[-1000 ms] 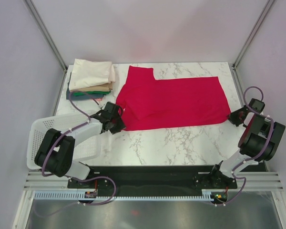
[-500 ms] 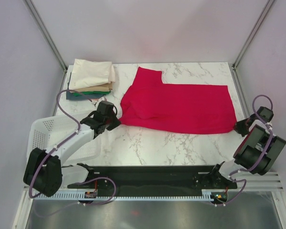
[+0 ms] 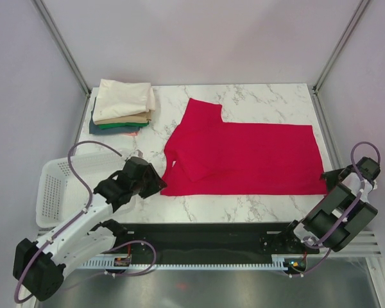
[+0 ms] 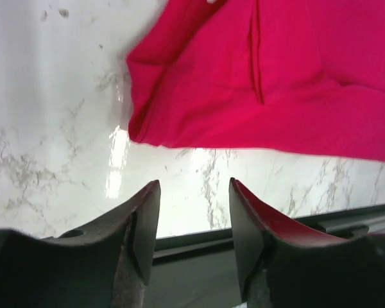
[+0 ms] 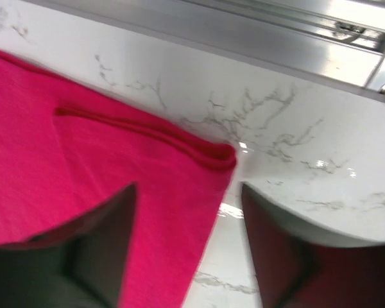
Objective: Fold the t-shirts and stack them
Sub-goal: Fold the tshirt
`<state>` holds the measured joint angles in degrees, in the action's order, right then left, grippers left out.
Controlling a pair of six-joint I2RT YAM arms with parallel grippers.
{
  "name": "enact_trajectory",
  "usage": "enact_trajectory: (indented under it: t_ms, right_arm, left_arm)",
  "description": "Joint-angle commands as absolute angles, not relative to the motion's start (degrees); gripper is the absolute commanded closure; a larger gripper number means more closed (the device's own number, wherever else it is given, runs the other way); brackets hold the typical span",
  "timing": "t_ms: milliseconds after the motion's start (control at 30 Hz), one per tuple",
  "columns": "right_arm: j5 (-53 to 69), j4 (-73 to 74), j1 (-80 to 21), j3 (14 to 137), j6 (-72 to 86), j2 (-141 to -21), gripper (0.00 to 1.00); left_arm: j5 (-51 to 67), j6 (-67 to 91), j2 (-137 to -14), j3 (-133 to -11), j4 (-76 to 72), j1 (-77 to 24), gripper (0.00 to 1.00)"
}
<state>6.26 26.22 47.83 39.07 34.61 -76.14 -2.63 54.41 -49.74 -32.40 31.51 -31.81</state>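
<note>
Looking at the crimson-red t-shirt (image 3: 256, 157), we find it nearer to us than a second ago and much flatter: its near hem now runs as a straight line across the marble surface (image 3: 263, 96), and one sleeve points to the far side at the left end

Both claws pinched its near edge a second ago and have now let go. The left claw (image 3: 155, 182) sits just beside the near-left corner. Its wrist view shows the fingers (image 4: 144, 218) apart with nothing between them, and the shirt's rolled edge lies a little beyond the tips. The right claw (image 3: 330, 174) hangs at the near-right corner, its fingers (image 5: 109, 224) spread above the hem, which rests on the surface unpinched

We judge the pull-and-flatten step finished. The shirt is spread out with its near side already folded over, so the next move calls for a fresh grip on an edge. Some cloth is doubled over at the left end, and that could spoil a clean fold

The stack of folded shirts (image 3: 122, 102), cream on top, waits at the far-left corner, apart from the red one. The white basket (image 3: 48, 192) stands at the left edge
</note>
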Motion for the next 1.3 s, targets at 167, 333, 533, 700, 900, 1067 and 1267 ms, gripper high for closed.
enact_trajectory:
  t_ms: [167,333,533,700,900,1067,1267]
  right_arm:
    - [6.05,29.18,49.83,39.99,34.01,-70.49,0.09]
    - [8.27,29.44,48.78,41.92,32.79,-67.69,0.09]
    - [4.85,28.39,35.54,43.94,32.96,-61.45,0.08]
    - [4.31,28.3,29.01,47.19,31.47,-59.51,0.06]
    - [5.27,28.91,21.98,48.96,29.8,-57.57,0.06]
    - [5.36,29.27,15.39,47.9,30.32,-55.64,0.06]
    - [5.27,30.58,11.78,47.64,30.15,-52.47,0.05]
  left_arm:
    - [-11.05,43.19,-50.96,-45.24,43.68,-35.16,0.37]
    - [-14.59,33.85,-67.39,-60.1,37.81,-34.37,0.36]
    - [-5.55,25.05,-94.23,-82.41,28.83,-25.43,0.4]
    - [3.94,21.89,-115.18,-107.71,27.77,-20.92,0.4]
    - [12.11,21.17,-140.86,-135.76,27.96,-16.79,0.34]
    - [19.24,28.38,-150.46,-140.98,19.09,-14.59,0.34]
    - [20.65,32.95,-156.35,-141.59,12.84,-14.59,0.33]
